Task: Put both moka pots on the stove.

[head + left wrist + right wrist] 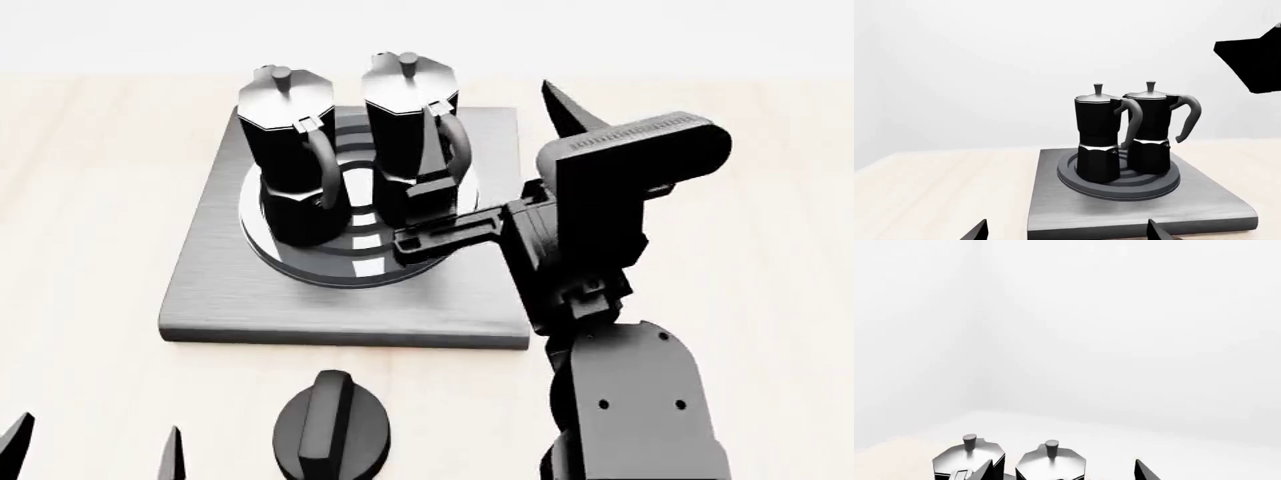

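right gripper sits right of centre in the head view, its two dark fingers spread apart with nothing between them, one finger tip pointing up past the stove's upper right corner, the other reaching in low beside the right-hand moka pot; whether that lower finger touches the pot's base or handle i cannot tell; left gripper shows only as two finger tips at the lower left edge of the head view, apart and holding nothing, well away from the pots; both moka pots stand upright side by side on the ring burner of the stove, in the upper middle of the head view; the left-hand moka pot is just beside its twin, and in the left wrist view the near pot's handle overlaps the other pot, so i cannot say whether they touch; a black round knob lies on the pale wooden table below the stove, apart from it; judging from this, the placing looks done and the step in hand is the release and retreat of the right arm; the next move calls for drawing the open fingers straight back and up without catching the curved handle, since a snag could tip the pot into its neighbour
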Available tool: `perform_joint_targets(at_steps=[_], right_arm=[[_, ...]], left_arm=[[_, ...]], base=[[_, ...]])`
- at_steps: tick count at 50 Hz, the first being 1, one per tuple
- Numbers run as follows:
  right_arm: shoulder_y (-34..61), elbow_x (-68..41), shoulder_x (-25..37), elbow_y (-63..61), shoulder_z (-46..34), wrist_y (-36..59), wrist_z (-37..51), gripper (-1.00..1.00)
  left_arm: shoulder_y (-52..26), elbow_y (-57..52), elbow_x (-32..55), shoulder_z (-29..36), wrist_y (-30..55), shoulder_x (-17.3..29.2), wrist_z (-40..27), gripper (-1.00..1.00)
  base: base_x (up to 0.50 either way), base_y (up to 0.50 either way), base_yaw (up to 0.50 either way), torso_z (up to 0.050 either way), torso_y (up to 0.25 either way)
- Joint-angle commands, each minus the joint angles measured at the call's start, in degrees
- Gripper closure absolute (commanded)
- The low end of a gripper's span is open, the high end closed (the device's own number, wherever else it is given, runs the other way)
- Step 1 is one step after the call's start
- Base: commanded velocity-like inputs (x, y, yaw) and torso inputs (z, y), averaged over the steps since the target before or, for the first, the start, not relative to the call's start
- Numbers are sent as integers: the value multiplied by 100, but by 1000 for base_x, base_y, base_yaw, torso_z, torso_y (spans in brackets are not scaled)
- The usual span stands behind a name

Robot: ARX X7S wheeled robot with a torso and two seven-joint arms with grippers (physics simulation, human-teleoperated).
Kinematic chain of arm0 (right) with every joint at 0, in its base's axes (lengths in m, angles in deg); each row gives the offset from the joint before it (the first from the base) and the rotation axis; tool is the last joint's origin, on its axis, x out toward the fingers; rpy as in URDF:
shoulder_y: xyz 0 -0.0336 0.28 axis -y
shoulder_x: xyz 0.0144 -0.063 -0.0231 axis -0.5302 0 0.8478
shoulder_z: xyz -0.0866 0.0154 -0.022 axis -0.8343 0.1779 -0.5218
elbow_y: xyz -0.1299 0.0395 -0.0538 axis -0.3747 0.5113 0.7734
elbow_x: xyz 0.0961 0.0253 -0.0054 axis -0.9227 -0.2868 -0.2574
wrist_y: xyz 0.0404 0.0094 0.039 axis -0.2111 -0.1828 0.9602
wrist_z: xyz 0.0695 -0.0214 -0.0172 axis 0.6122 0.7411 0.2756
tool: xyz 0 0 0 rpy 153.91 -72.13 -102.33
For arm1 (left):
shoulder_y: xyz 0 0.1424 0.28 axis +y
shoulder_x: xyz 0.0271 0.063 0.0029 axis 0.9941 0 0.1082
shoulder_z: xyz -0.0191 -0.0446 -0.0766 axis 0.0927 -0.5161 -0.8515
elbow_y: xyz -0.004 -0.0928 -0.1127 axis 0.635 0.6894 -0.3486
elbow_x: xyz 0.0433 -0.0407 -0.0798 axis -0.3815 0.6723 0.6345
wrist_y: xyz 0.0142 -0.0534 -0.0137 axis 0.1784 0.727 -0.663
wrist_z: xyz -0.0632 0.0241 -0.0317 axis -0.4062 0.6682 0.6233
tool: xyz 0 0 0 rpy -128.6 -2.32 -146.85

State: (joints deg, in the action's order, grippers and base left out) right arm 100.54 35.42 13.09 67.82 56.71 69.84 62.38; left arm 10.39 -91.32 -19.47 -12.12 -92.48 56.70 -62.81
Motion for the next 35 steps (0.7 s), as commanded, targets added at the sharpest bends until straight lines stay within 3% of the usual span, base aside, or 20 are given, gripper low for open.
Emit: perform_joint_targets(at_steps=[1, 6, 17, 25, 35], right_arm=[[-1924, 895, 90, -3036, -308, 412, 1262, -100], [-2666, 668, 66, -3904, -298, 370, 1349, -100], [-3977, 595, 208, -4489, -369, -140, 1564, -100], [-4764, 568, 350, -4239, -317, -868, 1674, -100], [-4958, 642, 400, -3768, -518, -1379, 1746, -100]], left_arm=[[21, -53, -19, 45, -11, 8, 0, -100], [34, -77, -24, 46, -35, 11, -12, -100], [51, -130, -50, 69, -54, 7, -42, -100], [80, -154, -92, 95, -85, 4, -66, -100], [72, -122, -109, 97, -126, 10, -77, -100]], base=[[0, 0, 0, 0, 0], [0, 0, 0, 0, 0], [0, 0, 0, 0, 0], [0, 0, 0, 0, 0], [0, 0, 0, 0, 0]])
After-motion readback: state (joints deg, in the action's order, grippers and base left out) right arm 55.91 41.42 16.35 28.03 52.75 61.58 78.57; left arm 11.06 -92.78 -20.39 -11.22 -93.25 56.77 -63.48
